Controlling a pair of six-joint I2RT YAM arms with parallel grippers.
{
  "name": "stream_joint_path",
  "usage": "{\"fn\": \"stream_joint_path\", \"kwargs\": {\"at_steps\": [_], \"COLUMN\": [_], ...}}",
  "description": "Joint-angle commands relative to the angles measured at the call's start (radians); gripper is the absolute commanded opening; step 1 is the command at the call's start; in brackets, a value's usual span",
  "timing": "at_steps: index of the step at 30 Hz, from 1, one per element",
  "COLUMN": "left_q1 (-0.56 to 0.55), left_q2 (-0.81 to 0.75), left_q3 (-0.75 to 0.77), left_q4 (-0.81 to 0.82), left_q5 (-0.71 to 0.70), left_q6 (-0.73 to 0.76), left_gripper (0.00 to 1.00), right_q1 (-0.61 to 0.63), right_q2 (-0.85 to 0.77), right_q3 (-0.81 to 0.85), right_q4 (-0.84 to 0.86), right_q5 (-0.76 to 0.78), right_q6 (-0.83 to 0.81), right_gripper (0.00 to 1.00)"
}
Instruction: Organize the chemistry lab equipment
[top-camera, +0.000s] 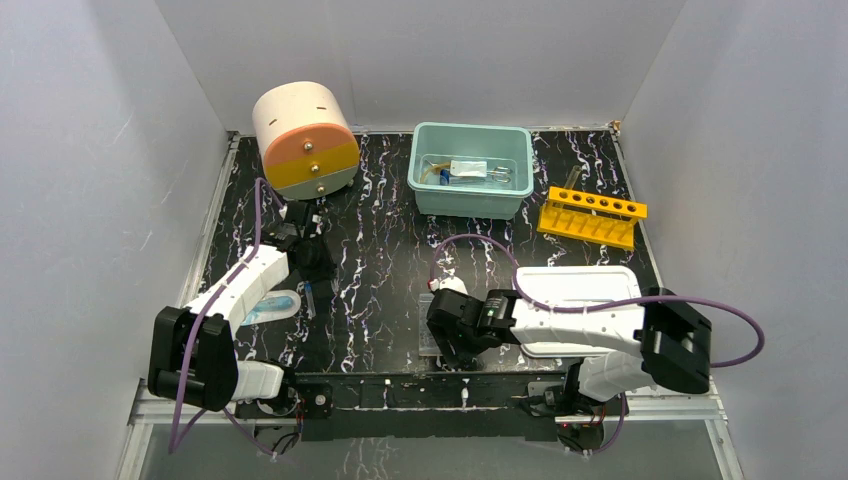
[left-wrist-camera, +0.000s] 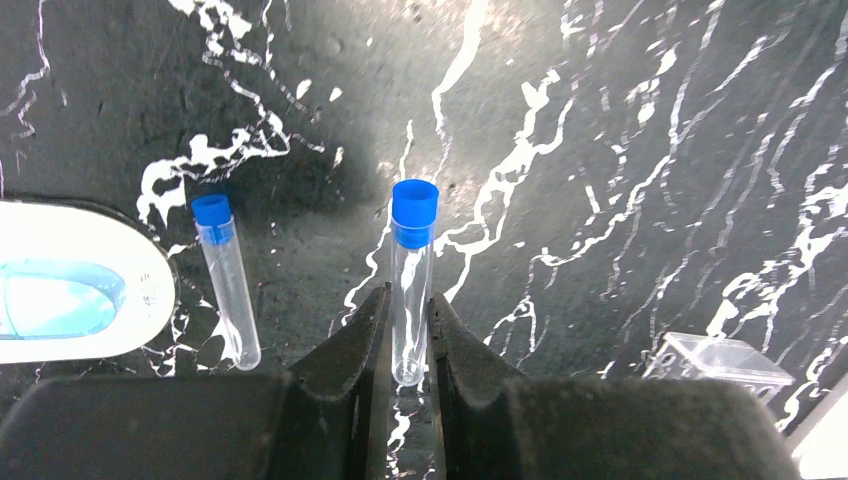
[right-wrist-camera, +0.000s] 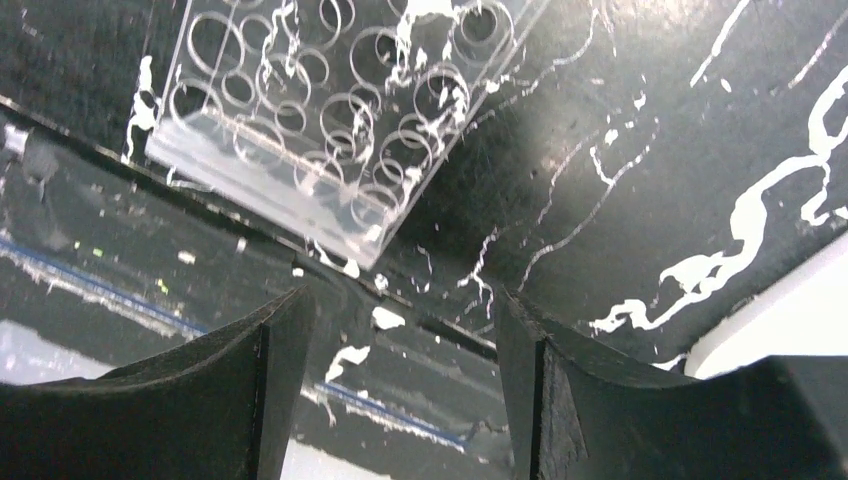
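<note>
Left gripper (left-wrist-camera: 409, 300) clamped on a blue-capped tube (left-wrist-camera: 412, 262); second tube (left-wrist-camera: 227, 285) lies just left of it. Right gripper (right-wrist-camera: 400, 335) spread and empty, well plate (right-wrist-camera: 320, 120) just ahead, untouched. Some items already in teal bin (top-camera: 468, 203); these remain.

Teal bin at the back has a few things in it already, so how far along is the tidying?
Early on. Done: a few small items lie in the teal bin. In hand: the left fingers are shut on a blue-capped tube. Left: a second tube lying loose, and the clear well plate, with the open right fingers by it, holding nothing.
</note>
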Motion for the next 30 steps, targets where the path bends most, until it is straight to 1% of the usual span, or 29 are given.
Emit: {"fn": "stream_joint_path", "kwargs": {"at_steps": [1,7,10,13,17,21,25,28,30], "left_q1": [-0.005,-0.006,-0.008,-0.008,-0.009,-0.009,-0.009,-0.009,-0.01], "left_q2": [-0.03,-0.036,-0.043,-0.056,-0.07,-0.082,-0.083,-0.086,-0.092], "left_q3": [0.081,0.122,0.127,0.134,0.143,0.151,0.173,0.188,0.195], "left_q4": [-0.013,-0.012,-0.002,0.003,0.026,0.062,0.094,0.125,0.145], "left_q5": [0.04,0.03,0.039,0.045,0.08,0.138,0.23,0.324,0.395], "left_q6": [0.007,0.013,0.018,0.031,0.052,0.076,0.106,0.13,0.141], "left_gripper": [0.05,0.06,0.06,0.06,0.07,0.07,0.07,0.07,0.07], "right_q1": [0.003,-0.002,-0.038,-0.091,-0.136,-0.165,-0.197,-0.275,-0.329], "right_q2": [0.078,0.11,0.135,0.158,0.159,0.105,-0.009,-0.087,-0.101], "right_q3": [0.019,0.023,0.033,0.05,0.07,0.073,0.073,0.096,0.137], "right_q4": [0.12,0.254,0.287,0.328,0.355,0.387,0.379,0.404,0.442], "right_q5": [0.075,0.155,0.168,0.15,0.112,-0.031,-0.26,-0.386,-0.43], "right_q6": [-0.001,-0.085,-0.104,-0.122,-0.136,-0.239,-0.353,-0.354,-0.319], "right_gripper": [0.72,0.69,0.67,0.64,0.64,0.68,0.71,0.73,0.74]}}
